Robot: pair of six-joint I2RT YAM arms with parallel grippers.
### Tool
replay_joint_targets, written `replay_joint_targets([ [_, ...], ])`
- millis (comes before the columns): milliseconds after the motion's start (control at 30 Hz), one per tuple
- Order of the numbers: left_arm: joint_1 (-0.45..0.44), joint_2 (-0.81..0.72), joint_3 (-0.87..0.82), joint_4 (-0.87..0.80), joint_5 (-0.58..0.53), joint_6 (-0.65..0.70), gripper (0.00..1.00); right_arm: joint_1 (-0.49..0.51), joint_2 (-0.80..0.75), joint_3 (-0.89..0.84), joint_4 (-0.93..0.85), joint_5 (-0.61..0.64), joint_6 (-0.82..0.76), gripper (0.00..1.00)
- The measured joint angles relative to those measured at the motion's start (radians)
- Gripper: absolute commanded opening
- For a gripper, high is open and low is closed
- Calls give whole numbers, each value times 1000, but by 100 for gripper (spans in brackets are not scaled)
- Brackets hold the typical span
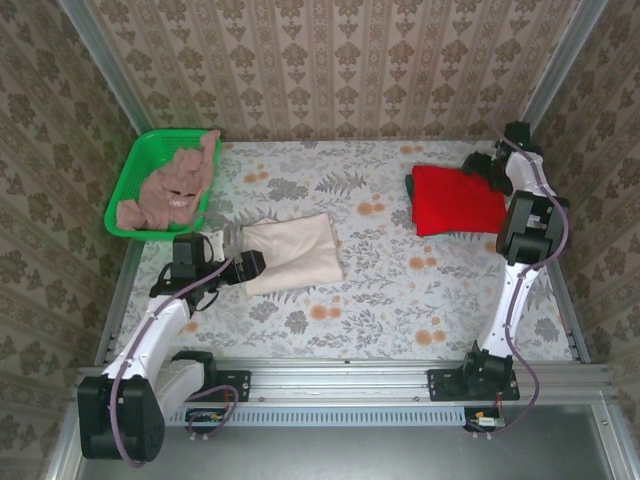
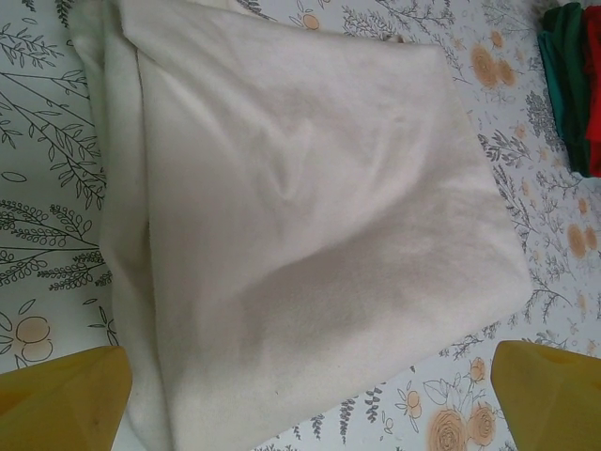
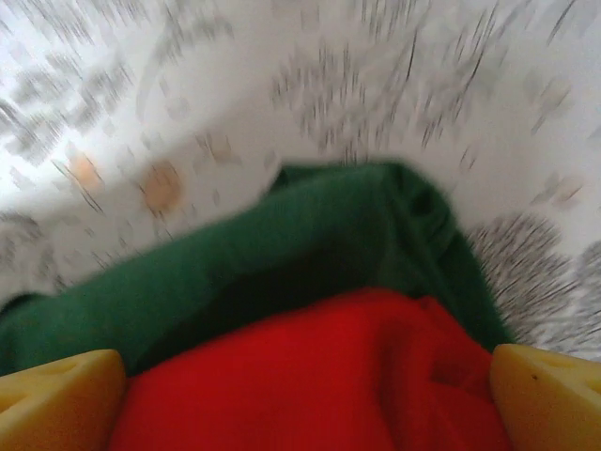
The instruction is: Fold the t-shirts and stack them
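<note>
A folded cream t-shirt (image 1: 292,254) (image 2: 300,216) lies left of the table's middle. My left gripper (image 1: 238,263) (image 2: 305,413) stands open at its left edge, with the yellow fingertips (image 2: 61,399) spread wide on either side of the cloth. At the back right, a folded red t-shirt (image 1: 456,200) (image 3: 310,385) rests on a dark green t-shirt (image 1: 410,186) (image 3: 282,254). Over the far right edge of that stack my right gripper (image 1: 482,166) (image 3: 305,399) is open and holds nothing; its view is blurred. A dusty pink-brown t-shirt (image 1: 172,190) lies crumpled in the basket.
The green mesh basket (image 1: 132,175) stands at the back left corner against the wall. Metal rails run along the table's sides and front edge. The flowered tablecloth (image 1: 400,290) lies bare between the cream shirt and the red and green stack.
</note>
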Motion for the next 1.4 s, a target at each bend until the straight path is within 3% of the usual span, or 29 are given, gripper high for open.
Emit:
replay_joint_targets([
  [133,0,0,0,7,1,0,100,0,-10,-29,2,-43,17,96],
  [300,0,0,0,23,3,-4,100,39,-111,-204,52,-78,63,95],
  [800,17,-10,0,13,-62,-27,100,364,-462,-739,207,-24,350,99],
  [1100,48,96,34,-1,-70,-31,99,388,-545,-668,47,160,328,100],
  [1200,51,161,62,0,-74,-33,91,413,-664,-651,8,241,314,98],
  [1300,51,240,93,11,-79,-36,81,532,-795,-666,26,265,306,94],
  [1400,51,345,130,32,-64,-36,78,762,-835,-670,96,254,302,89],
])
